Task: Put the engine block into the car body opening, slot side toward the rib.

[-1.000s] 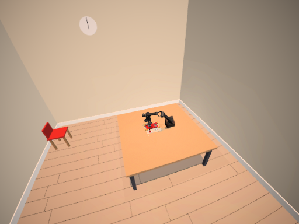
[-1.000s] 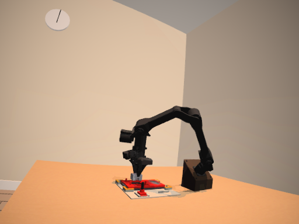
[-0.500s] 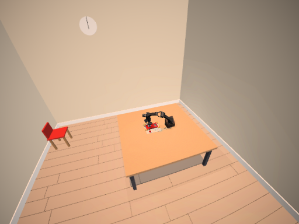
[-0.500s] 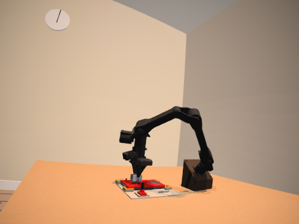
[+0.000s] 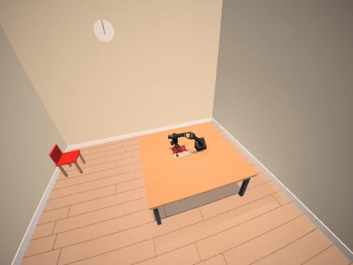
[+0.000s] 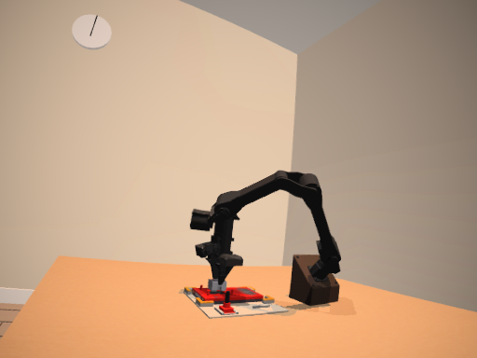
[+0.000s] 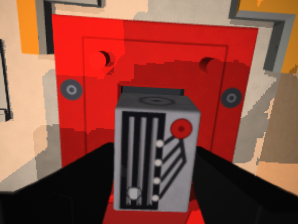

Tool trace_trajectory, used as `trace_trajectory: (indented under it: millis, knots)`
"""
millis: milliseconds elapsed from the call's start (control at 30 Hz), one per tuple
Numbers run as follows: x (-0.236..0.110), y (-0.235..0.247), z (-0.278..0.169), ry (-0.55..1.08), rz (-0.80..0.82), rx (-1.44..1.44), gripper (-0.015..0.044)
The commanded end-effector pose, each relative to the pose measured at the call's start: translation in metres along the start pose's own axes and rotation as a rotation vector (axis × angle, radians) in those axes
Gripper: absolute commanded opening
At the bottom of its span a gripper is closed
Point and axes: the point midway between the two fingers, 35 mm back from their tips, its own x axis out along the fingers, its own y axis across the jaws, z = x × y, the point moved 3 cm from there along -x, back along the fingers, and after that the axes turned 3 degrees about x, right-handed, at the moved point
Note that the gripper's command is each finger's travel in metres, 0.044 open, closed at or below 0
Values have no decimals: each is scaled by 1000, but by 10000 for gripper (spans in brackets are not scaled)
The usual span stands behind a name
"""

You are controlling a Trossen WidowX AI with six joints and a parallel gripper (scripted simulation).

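Note:
My gripper (image 7: 153,153) (image 6: 218,282) points down and is shut on the grey engine block (image 7: 172,195) (image 6: 214,285), one finger at each side. The block's top shows dark grooves, a red disc and white dots. The block is over the opening (image 7: 152,91) in the red car body (image 7: 150,65) (image 6: 253,295); a dark strip of the opening shows beyond the block's far side in the wrist view. In the exterior view much of the block stands above the body. How deep its lower end is, and the slot and the rib, are hidden.
Yellow and grey corner holders (image 7: 260,7) (image 6: 205,302) stand around the body on a pale board (image 6: 242,311). Two red pegs (image 7: 99,60) (image 7: 212,65) rise from the body. A red piece with a black upright handle (image 6: 227,307) stands on the board's near side. The arm's brown base (image 6: 303,282) is at the right.

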Motion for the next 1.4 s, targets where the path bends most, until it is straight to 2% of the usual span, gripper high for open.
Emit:
trace_trajectory:
  millis: [0, 1367]
  knots:
    - [2, -1, -1, 3, 3, 6, 158]
    - [13, -1, -1, 3, 4, 6, 158]
